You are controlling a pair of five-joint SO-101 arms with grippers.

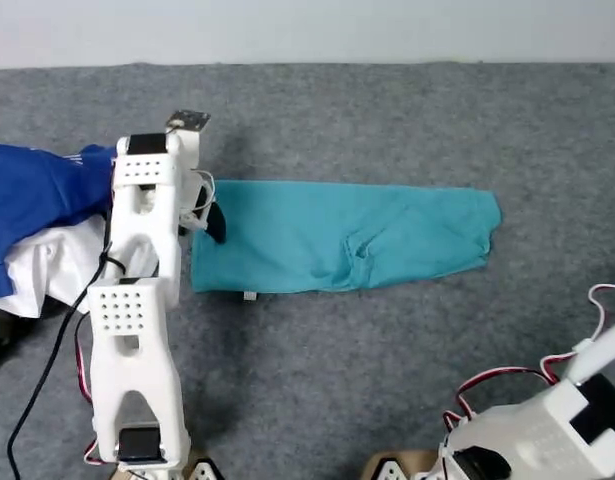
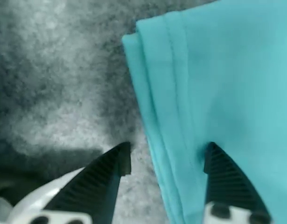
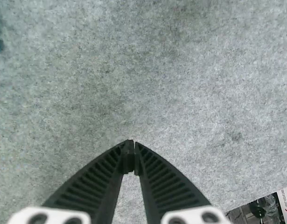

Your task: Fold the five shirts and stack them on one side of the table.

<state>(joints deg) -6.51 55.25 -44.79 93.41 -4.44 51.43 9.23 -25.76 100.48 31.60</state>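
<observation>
Straddling the folded edge of the teal shirt (image 2: 227, 70), the left gripper (image 2: 167, 153) stands spread, an unreadable white label (image 1: 249, 295) nearby, while the right gripper (image 3: 129, 150) is pressed together above the grey table (image 3: 204, 70).

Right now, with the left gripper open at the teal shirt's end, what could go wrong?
The left gripper straddles stacked edges of the teal shirt; it may pinch only some layers, and the fold could open.
The right gripper is shut over bare table, away from the shirt, so a one-ended pull might bunch it.
The blue shirt and white shirt beside the left arm could snag.
</observation>
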